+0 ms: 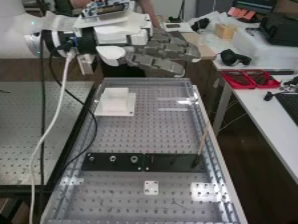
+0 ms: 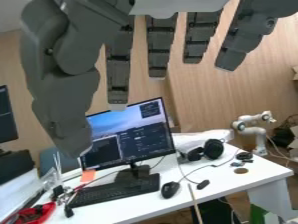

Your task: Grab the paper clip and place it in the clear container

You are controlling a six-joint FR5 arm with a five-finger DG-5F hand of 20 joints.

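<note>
Metal bench top (image 1: 126,135): near the high view's five o'clock, a pale patch (image 1: 205,192) may be the clear container, contents unreadable; red trays (image 1: 247,88) at two hold dark pieces. Well apart from my hand (image 1: 159,50) at twelve, fingers straight and spread, a faint line (image 1: 179,204) between five and six may be the paper clip, too small to tell.

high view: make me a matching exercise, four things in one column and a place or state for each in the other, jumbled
1. hand
2. white block
3. red trays
4. small white plate

A. on the white desk
B. nearer than the black strip
C. beyond the black strip, on the bench
D. fingers straight

Pairs: 1-D, 2-C, 3-A, 4-B
</note>
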